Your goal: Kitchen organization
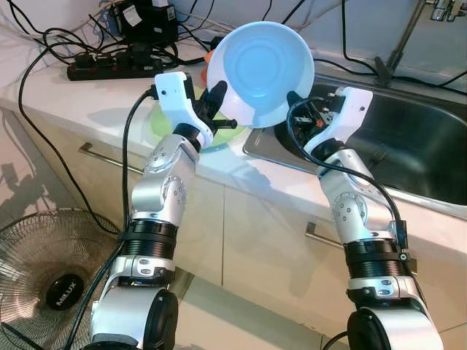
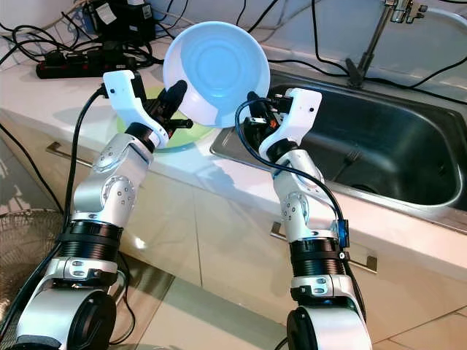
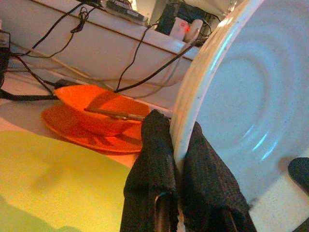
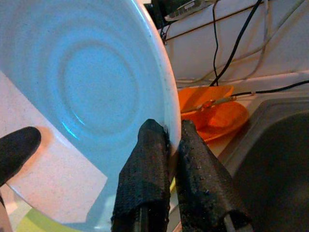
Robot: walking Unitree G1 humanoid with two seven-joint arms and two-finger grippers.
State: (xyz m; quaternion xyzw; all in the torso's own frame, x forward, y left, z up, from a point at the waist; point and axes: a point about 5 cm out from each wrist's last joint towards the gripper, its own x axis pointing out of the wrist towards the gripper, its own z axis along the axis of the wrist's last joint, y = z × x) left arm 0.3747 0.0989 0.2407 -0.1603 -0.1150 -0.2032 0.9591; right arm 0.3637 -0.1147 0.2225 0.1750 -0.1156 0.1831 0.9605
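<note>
Both my grippers pinch the bowl's (image 1: 261, 69) rim: left gripper (image 1: 216, 99) one side, right gripper (image 1: 295, 101) opposite. Bowl held tilted above counter (image 1: 73, 95) edge, beside sink (image 1: 408, 146).

Left claw (image 3: 177, 159) pinching pale blue bowl (image 3: 241, 106) rim; orange bowl (image 3: 104, 116) on orange plate (image 3: 82, 136) behind.

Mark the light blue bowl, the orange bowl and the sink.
light blue bowl (image 1: 261, 69), left eye view, inner bottom.
orange bowl (image 3: 104, 115), left wrist view, outer side wall.
sink (image 2: 408, 157), right eye view, steel basin wall.
</note>
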